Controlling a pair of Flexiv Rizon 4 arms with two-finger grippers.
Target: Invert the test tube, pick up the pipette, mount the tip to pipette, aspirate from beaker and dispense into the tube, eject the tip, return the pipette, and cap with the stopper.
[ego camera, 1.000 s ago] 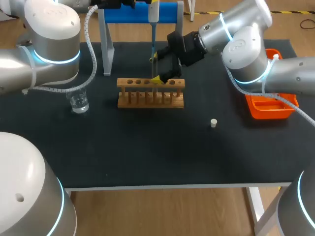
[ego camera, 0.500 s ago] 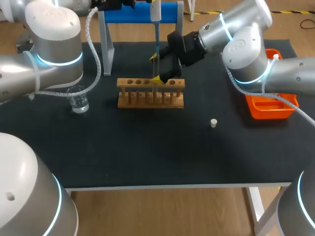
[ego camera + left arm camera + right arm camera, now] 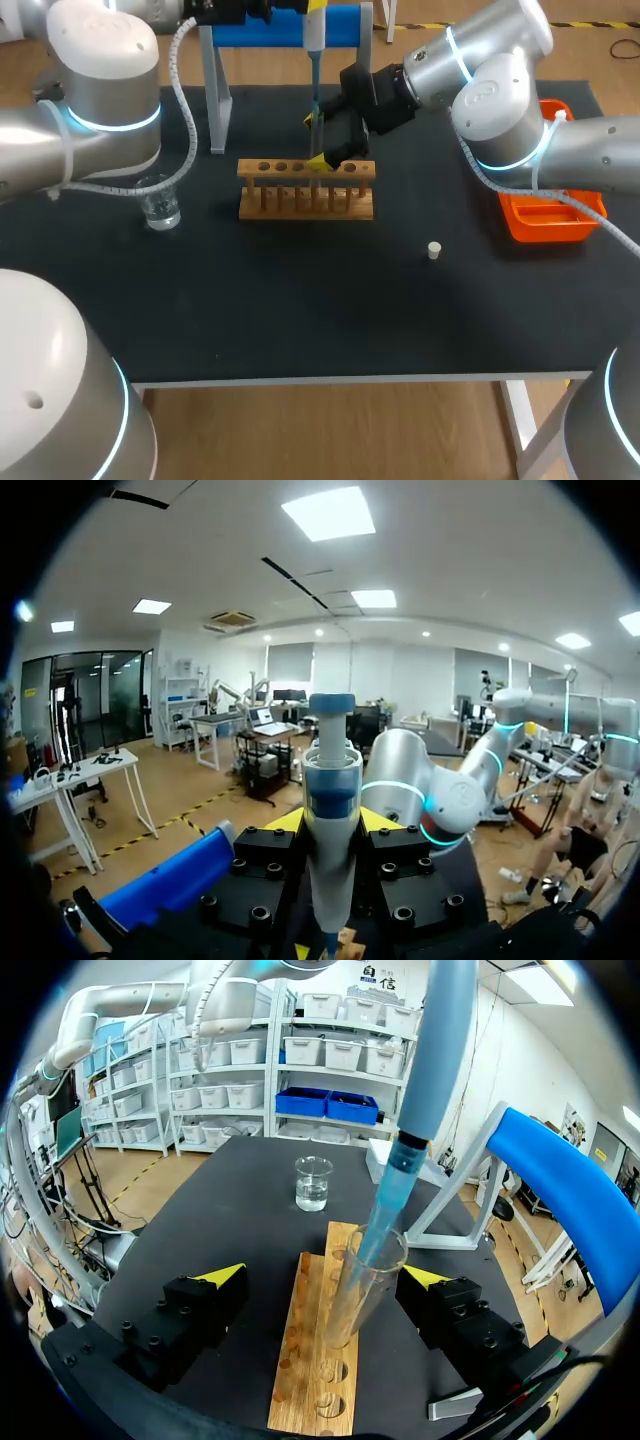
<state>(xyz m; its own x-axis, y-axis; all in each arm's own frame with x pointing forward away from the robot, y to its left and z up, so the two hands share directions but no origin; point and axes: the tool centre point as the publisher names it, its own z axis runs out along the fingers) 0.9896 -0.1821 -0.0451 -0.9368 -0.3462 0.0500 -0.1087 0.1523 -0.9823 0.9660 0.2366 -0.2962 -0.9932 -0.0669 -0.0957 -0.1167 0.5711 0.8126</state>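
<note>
1. Dispensing into the tube looks to be the step in hand: the white and blue pipette point(image 3: 331, 780) hangs upright over the light wooden test-tube rack point(image 3: 305, 190), at the far middle of the black table point(image 3: 300, 300).
2. The left gripper point(image 3: 330, 825) is clamped on the pipette's body, one black finger on each side.
3. The pipette's translucent blue tip point(image 3: 385, 1210) reaches into the mouth of the clear glass test tube point(image 3: 360, 1295), which stands in a hole of the rack.
4. The right gripper point(image 3: 322, 1278) sits low over the rack with its fingers spread. The tube lies between them, close to one yellow tip and apart from the other, so it is not gripped.
5. The small glass beaker point(image 3: 160, 205) with clear liquid stands left of the rack. The little white stopper point(image 3: 434, 250) lies nearer and to the right, well apart from it.
6. The orange plastic tray point(image 3: 545, 215) sits at the right edge.
7. Next, I judge, the pipette must lift straight up until its tip clears the tube's rim; any sideways drift first could tip the tube. Ejecting the tip follows, and the tray seems a likely place.
</note>
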